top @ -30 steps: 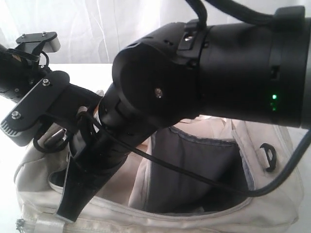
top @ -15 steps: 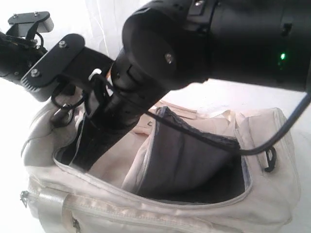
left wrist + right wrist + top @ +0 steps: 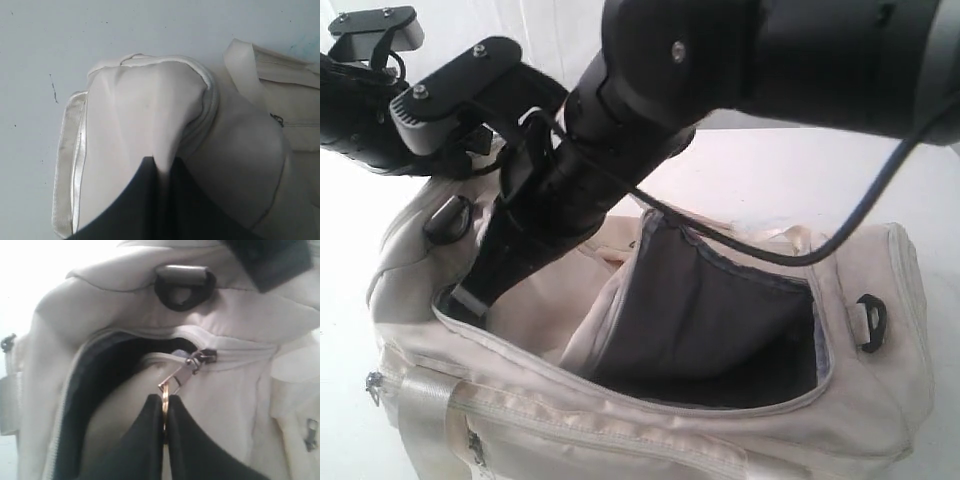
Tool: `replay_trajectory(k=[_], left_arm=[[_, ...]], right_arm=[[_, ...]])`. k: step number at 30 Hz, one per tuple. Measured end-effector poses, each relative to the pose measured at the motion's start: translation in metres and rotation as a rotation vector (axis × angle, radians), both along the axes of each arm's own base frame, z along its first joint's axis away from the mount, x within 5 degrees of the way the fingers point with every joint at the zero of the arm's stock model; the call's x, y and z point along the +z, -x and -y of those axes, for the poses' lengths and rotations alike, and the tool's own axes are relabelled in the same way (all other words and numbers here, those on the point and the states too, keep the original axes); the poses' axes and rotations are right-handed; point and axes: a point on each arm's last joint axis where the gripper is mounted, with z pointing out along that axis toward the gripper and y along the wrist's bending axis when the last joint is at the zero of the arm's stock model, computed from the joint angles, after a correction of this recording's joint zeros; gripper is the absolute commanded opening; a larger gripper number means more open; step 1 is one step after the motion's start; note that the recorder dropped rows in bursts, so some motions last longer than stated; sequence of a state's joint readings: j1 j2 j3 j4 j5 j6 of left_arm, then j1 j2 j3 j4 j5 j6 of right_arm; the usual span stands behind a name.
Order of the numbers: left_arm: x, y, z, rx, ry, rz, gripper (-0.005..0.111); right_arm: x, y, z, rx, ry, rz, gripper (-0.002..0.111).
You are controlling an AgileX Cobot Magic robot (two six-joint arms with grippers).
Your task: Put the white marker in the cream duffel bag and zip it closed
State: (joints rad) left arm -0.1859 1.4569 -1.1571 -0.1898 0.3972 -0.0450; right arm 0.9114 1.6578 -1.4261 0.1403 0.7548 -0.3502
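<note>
Your right arm (image 3: 770, 50) and left arm (image 3: 365, 130) have climbed toward 12 o'clock; the cream duffel bag (image 3: 720, 440) rose at its 9 o'clock end.

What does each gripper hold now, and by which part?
Right gripper: the zipper pull, by its thin tab. Left gripper: the cream duffel bag, by fabric at its end.

The exterior view stands near the large cream fabric duffel bag (image 3: 620, 440), slightly above, facing its open mouth. The left wrist view looks along the left gripper (image 3: 160, 162) at the bag's end. The right wrist view, close on the grey metal zipper pull (image 3: 192, 362), shares that mouth.
</note>
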Motion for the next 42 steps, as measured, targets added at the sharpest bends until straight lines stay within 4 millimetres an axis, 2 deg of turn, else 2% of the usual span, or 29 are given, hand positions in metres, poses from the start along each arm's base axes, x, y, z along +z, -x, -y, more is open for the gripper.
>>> replay_trajectory(k=[3, 9, 17, 22, 25, 32, 37, 39, 42], left_arm=[[-0.001, 0.0, 0.0, -0.002, -0.003, -0.008, 0.003], [-0.003, 0.002, 0.0, -0.022, -0.018, -0.029, 0.003], [-0.005, 0.005, 0.0, -0.037, -0.025, -0.062, 0.005], [-0.005, 0.005, 0.0, -0.043, -0.03, -0.06, 0.023], [-0.004, 0.003, 0.0, -0.041, -0.031, -0.044, 0.03], [-0.001, 0.003, -0.001, -0.043, -0.042, -0.02, 0.034], [0.013, 0.014, -0.003, -0.062, -0.03, 0.004, 0.034], [0.019, 0.018, 0.0, -0.096, -0.01, 0.021, 0.039], [0.023, 0.023, 0.006, -0.175, 0.029, 0.026, 0.056]], right_arm=[[-0.011, 0.002, -0.012, 0.043, 0.006, -0.023, 0.0], [-0.013, 0.017, -0.026, 0.107, 0.015, -0.009, 0.0], [-0.017, 0.023, -0.03, 0.138, 0.048, -0.004, 0.0], [-0.017, 0.024, -0.029, 0.145, 0.062, 0.003, 0.0], [-0.018, 0.025, -0.029, 0.15, 0.076, -0.006, 0.0], [-0.02, 0.031, -0.028, 0.165, 0.103, -0.043, 0.0], [-0.021, 0.035, -0.028, 0.173, 0.115, -0.072, 0.0], [-0.021, 0.038, -0.029, 0.177, 0.114, -0.089, 0.0], [-0.022, 0.039, -0.029, 0.181, 0.12, -0.099, 0.0]])
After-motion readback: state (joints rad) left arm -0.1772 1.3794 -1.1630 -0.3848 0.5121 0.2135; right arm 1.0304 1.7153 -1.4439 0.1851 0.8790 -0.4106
